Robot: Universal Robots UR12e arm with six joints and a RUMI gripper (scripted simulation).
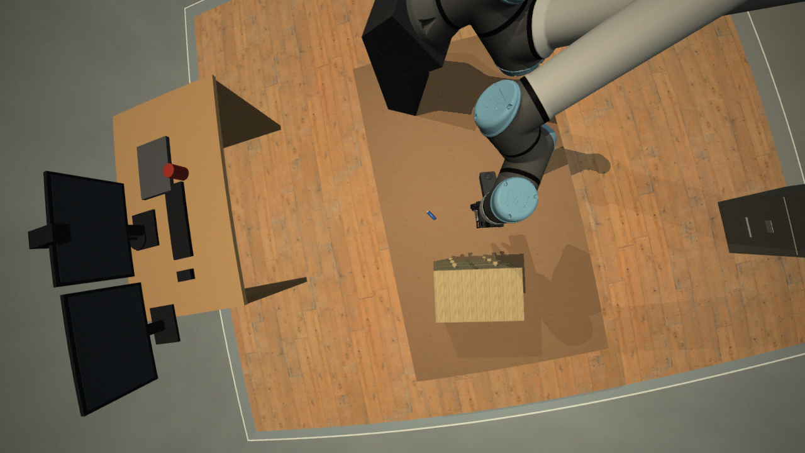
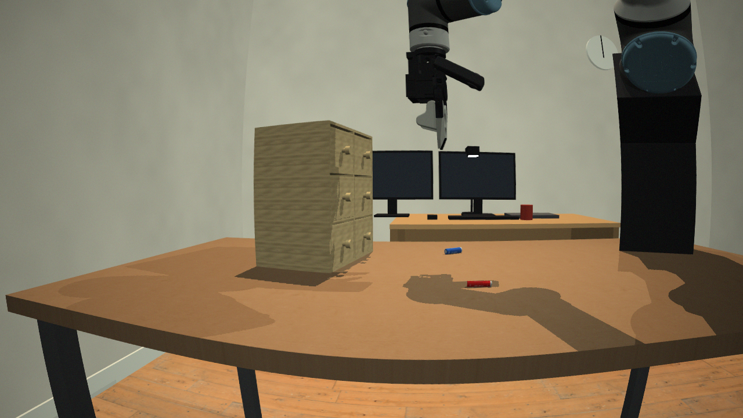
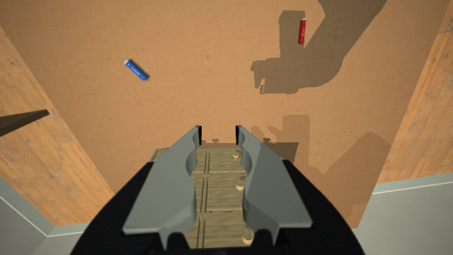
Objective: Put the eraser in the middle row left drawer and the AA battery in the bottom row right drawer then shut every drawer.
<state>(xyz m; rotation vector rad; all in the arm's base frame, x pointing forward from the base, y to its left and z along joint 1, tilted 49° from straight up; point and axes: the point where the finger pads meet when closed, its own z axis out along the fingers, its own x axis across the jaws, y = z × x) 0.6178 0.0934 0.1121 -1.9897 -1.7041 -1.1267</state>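
The wooden chest [image 1: 478, 296] [image 2: 293, 197] [image 3: 224, 230] stands upright with two columns of three drawers, which look shut. A thin red sliver shows in the gap above the left middle drawer; no eraser is otherwise visible. A blue battery-like cylinder [image 1: 431, 215] [image 2: 453, 250] [image 3: 136, 70] and a red battery-like cylinder [image 2: 478, 283] [image 3: 301, 32] lie on the table; I cannot tell their sizes apart. My gripper [image 2: 441, 147] [image 3: 218, 127] hangs high in front of the chest, fingers partly apart with nothing between them.
The robot's black pedestal [image 1: 402, 56] [image 2: 657, 197] stands at the table's far end from the chest. A separate desk [image 1: 202, 225] [image 2: 504, 222] holds monitors, a keyboard and a red cup [image 1: 175, 172] [image 2: 526, 212]. A dark cabinet [image 1: 760, 225] stands on the other side.
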